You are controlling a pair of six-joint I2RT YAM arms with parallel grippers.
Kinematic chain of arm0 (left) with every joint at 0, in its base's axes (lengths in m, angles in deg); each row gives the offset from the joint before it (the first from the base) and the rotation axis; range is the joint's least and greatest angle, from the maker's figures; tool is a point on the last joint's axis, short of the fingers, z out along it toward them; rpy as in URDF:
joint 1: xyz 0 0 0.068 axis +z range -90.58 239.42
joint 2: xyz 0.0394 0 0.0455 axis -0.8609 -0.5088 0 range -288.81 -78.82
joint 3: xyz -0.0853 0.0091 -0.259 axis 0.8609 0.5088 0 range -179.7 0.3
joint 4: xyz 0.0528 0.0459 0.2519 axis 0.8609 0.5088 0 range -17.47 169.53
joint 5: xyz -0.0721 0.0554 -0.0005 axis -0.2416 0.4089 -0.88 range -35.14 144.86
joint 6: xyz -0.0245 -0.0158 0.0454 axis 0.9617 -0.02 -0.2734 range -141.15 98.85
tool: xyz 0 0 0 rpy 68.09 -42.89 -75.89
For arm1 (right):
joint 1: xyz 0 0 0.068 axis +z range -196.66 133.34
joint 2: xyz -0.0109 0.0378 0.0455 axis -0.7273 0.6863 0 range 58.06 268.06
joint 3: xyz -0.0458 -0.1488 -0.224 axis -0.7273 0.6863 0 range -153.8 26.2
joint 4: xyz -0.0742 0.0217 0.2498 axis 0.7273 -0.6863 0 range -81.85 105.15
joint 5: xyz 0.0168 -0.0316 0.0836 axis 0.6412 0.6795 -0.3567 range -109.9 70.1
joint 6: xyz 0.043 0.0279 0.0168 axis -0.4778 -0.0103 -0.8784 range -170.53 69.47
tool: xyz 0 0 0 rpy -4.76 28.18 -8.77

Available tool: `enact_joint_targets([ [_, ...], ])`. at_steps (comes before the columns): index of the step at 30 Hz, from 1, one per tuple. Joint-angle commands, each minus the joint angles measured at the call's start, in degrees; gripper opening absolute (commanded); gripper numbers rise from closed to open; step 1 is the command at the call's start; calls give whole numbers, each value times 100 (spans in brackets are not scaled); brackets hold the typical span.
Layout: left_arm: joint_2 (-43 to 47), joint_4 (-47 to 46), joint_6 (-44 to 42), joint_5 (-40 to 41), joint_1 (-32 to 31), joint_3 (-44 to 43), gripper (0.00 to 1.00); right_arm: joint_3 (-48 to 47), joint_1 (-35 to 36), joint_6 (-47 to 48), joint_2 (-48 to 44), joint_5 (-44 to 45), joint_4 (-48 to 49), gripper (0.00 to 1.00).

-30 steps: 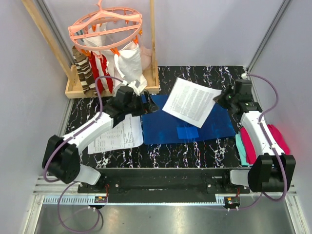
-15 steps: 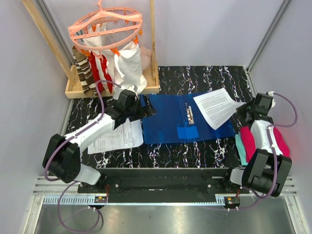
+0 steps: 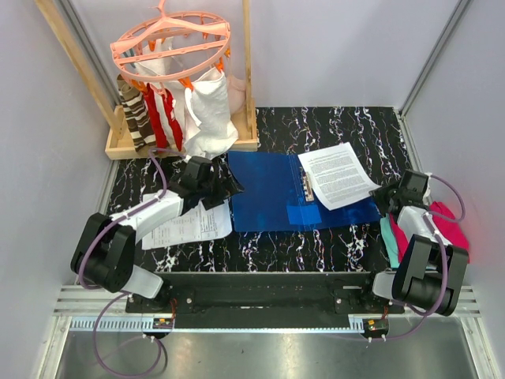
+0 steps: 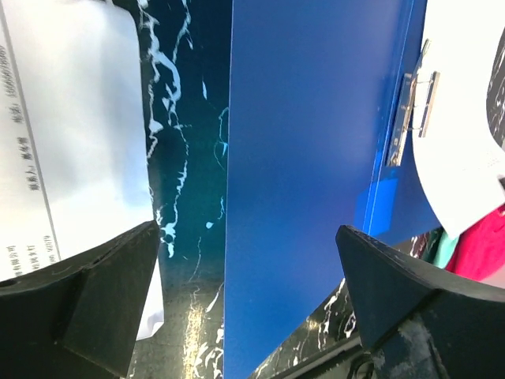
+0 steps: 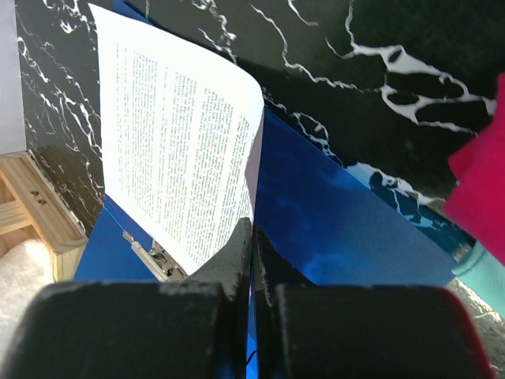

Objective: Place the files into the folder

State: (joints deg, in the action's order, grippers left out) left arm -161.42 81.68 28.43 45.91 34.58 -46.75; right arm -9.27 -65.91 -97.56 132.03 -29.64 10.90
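The blue folder (image 3: pixel 268 193) lies open and flat on the black marbled table, its metal clip (image 3: pixel 308 188) along the middle. One white printed sheet of the files (image 3: pixel 339 175) lies on the folder's right half, its near-right edge curling up into my right gripper (image 3: pixel 384 197), which is shut on it. In the right wrist view the sheet (image 5: pixel 173 134) runs into the shut fingertips (image 5: pixel 252 225) above the folder (image 5: pixel 339 229). My left gripper (image 3: pixel 229 183) is open and empty at the folder's left edge (image 4: pixel 316 158). Another printed sheet (image 3: pixel 185 225) lies under the left arm.
A wooden rack (image 3: pixel 126 146) with a pink hanger (image 3: pixel 170 43) and hanging cloths stands at the back left. Folded magenta cloth (image 3: pixel 448 225) on teal cloth (image 3: pixel 390 241) lies at the right edge beside the right arm.
My right gripper has carried the printed sheet from above the folder's middle to the right and laid it on the right half. My left gripper has drawn back slightly to the left.
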Motion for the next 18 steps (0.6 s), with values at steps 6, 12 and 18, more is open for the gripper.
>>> enact_joint_targets([
  [6, -212, -844, 183, -476, -73, 29, 94, 461, 0, -553, -480, -186, 618, 0],
  [12, -291, -897, 280, -520, -170, 38, 93, 883, 0, -703, -796, -257, 978, 0],
  [18, -282, -897, 298, -502, -223, 11, 93, 1015, 8, -536, -920, -371, 883, 2],
])
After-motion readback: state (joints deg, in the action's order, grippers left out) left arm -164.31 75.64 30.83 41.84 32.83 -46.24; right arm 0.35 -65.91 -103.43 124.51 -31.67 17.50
